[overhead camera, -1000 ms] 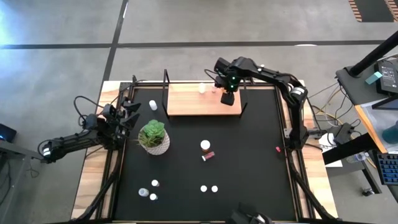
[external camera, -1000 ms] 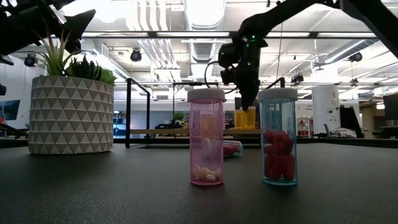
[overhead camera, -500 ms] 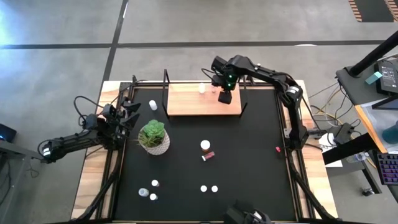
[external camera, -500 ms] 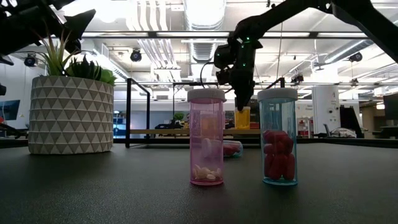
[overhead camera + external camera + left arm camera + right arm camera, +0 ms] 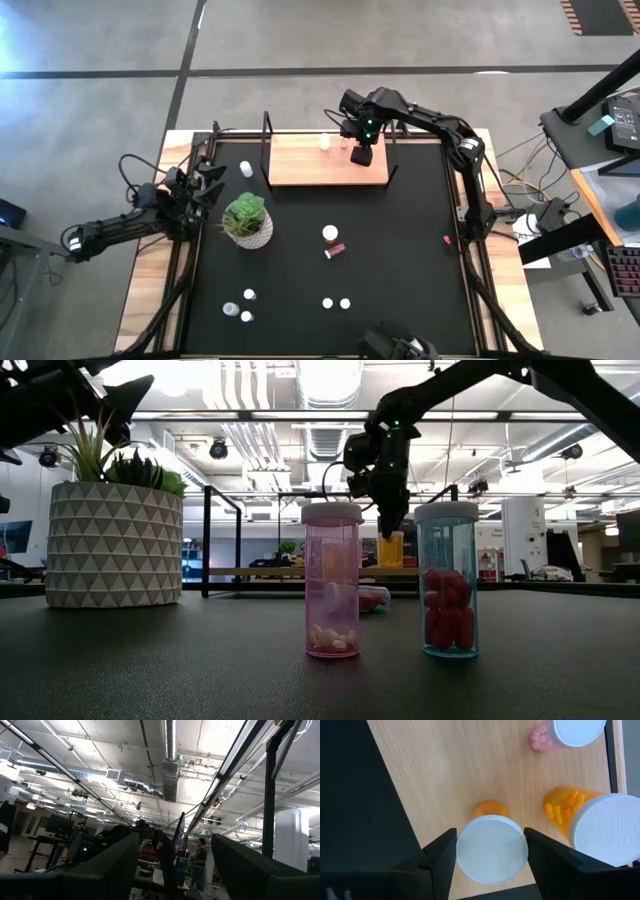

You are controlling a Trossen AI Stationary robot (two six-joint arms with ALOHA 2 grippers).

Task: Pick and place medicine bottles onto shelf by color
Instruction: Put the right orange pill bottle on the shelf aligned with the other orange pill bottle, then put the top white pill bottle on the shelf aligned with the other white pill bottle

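the right gripper (image 5: 491, 851) grips the white cap of a small orange-amber medicine bottle (image 5: 492, 845), upright on the light-wood shelf board (image 5: 300, 160) near its right end; beside it stand another orange white-capped bottle (image 5: 600, 832) and a pink one (image 5: 570, 732); the left gripper (image 5: 205, 185), fingers spread wide, waits well left of the shelf, beside the green potted plant (image 5: 247, 221)
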